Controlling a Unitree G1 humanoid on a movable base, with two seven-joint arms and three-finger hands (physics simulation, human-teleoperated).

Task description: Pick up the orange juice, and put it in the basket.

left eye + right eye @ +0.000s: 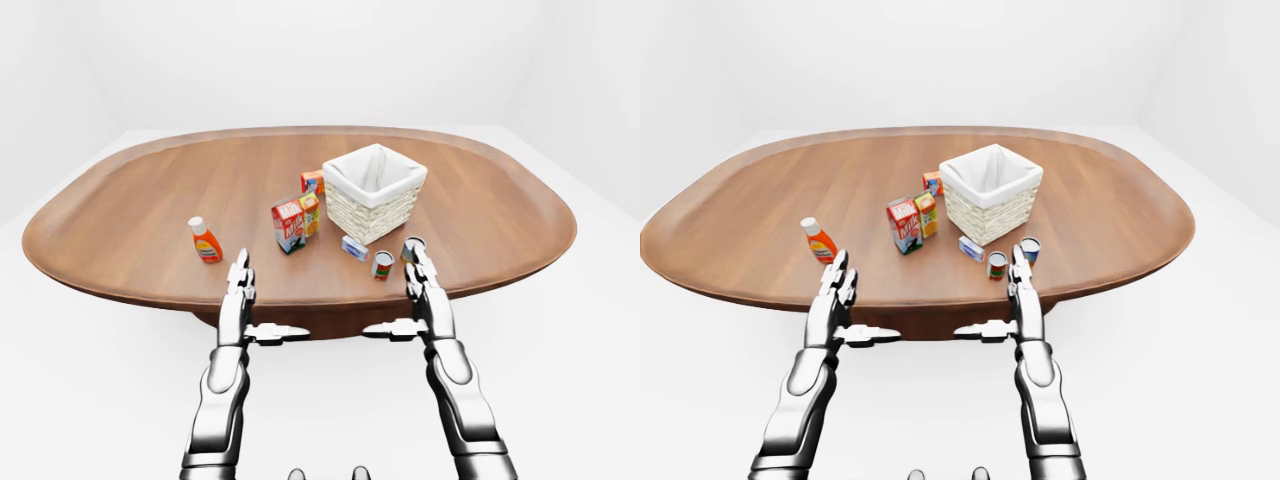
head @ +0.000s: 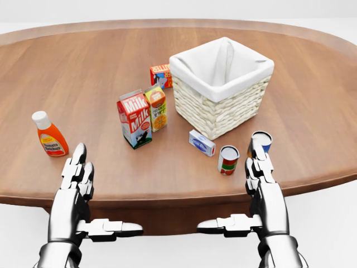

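Note:
The orange juice [image 2: 157, 108] is a small orange and green carton, upright on the wooden table [image 2: 78, 72], between the milk carton [image 2: 134, 119] and the basket. The basket [image 2: 218, 106] is woven, lined with white cloth, and stands just right of the juice; its inside looks empty. My left hand [image 2: 92, 192] hovers open over the table's near edge, below and left of the juice. At the same height on the right, my right hand [image 2: 245, 190] is also open, fingers pointing up the view. Neither hand touches anything.
A tomato sauce bottle [image 2: 49, 134] stands at the left, above my left hand. A red box [image 2: 160, 75] sits behind the juice. A small white and blue box [image 2: 201, 142], a red and green can [image 2: 227, 159] and a blue can [image 2: 262, 138] lie by my right fingers.

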